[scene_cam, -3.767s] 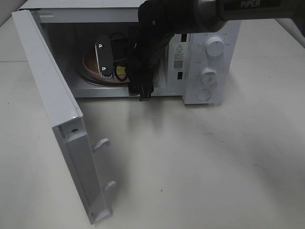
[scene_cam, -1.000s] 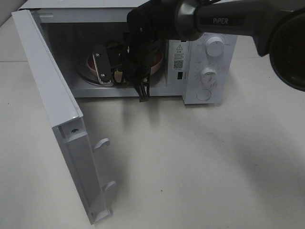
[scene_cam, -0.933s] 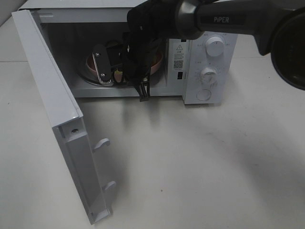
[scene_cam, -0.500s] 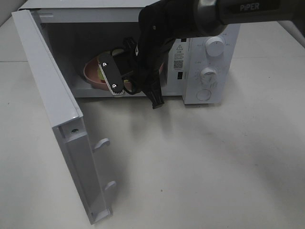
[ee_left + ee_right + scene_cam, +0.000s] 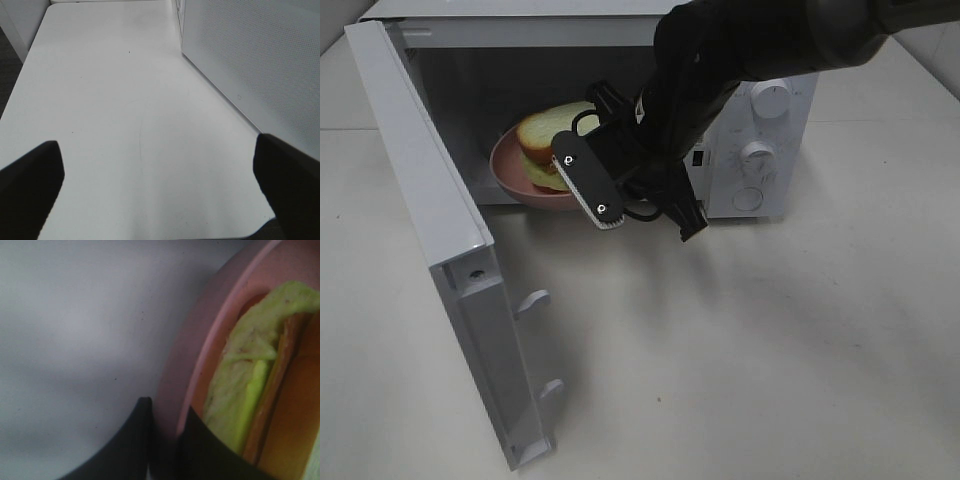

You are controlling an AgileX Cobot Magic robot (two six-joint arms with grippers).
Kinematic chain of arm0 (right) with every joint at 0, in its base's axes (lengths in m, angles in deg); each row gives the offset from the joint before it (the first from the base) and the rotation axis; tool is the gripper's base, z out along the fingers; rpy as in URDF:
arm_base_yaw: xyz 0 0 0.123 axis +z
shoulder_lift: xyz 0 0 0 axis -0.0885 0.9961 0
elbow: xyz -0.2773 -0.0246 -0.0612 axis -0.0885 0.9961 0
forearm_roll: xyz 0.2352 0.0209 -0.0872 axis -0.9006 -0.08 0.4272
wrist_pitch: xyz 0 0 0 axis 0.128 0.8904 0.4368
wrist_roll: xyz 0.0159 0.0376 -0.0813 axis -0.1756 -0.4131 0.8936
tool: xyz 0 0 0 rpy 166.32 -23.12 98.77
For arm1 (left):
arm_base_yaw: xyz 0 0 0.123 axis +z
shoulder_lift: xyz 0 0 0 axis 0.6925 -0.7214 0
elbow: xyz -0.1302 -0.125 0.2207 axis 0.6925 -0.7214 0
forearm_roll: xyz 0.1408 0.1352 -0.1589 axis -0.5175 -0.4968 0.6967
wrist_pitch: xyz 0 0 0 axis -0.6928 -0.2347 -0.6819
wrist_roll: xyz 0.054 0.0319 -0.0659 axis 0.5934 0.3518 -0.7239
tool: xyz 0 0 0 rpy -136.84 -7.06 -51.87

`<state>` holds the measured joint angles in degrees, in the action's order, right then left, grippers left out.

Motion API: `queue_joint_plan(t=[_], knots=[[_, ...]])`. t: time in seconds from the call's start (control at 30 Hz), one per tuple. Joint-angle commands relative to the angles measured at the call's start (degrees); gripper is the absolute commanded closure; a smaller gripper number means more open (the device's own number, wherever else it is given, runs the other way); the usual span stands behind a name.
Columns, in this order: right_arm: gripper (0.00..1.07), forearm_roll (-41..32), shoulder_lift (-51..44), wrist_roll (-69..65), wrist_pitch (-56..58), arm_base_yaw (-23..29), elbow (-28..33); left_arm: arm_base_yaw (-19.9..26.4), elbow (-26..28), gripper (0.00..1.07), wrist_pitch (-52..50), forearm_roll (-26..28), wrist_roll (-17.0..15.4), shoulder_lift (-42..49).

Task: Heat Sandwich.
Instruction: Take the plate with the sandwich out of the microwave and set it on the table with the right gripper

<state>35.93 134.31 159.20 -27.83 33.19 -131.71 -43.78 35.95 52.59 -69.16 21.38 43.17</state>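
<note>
The sandwich (image 5: 542, 133), pale bread with green filling, lies on a round pink plate (image 5: 505, 172) at the mouth of the open microwave (image 5: 720, 205). My right gripper (image 5: 601, 209) is shut on the plate's front-right rim. The right wrist view shows both dark fingers (image 5: 131, 440) clamped over the pink rim (image 5: 212, 335), with the sandwich (image 5: 245, 370) just inside it. The left gripper (image 5: 157, 141) hangs open over bare table beside the microwave's perforated side wall (image 5: 250, 50), with nothing between its fingers.
The microwave door (image 5: 430, 220) swings wide to the left, its latch hooks (image 5: 533, 300) pointing right. Two knobs and a button (image 5: 758, 155) sit on the right-hand panel. White table (image 5: 740, 350) spreads in front.
The right gripper has drawn back toward the front and right, bringing the pink plate with it. The sandwich, hidden behind the arm before, now shows in the opening. The left gripper stays open.
</note>
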Motion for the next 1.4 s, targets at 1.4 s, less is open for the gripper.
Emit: queue_joint_plan(t=[1.4], knots=[[1.07, -5.73, -38.73, 4.41, -12.38, 1.2, 41.65, -0.06, -0.11, 0.09, -0.74, 0.11, -0.34, 0.97]])
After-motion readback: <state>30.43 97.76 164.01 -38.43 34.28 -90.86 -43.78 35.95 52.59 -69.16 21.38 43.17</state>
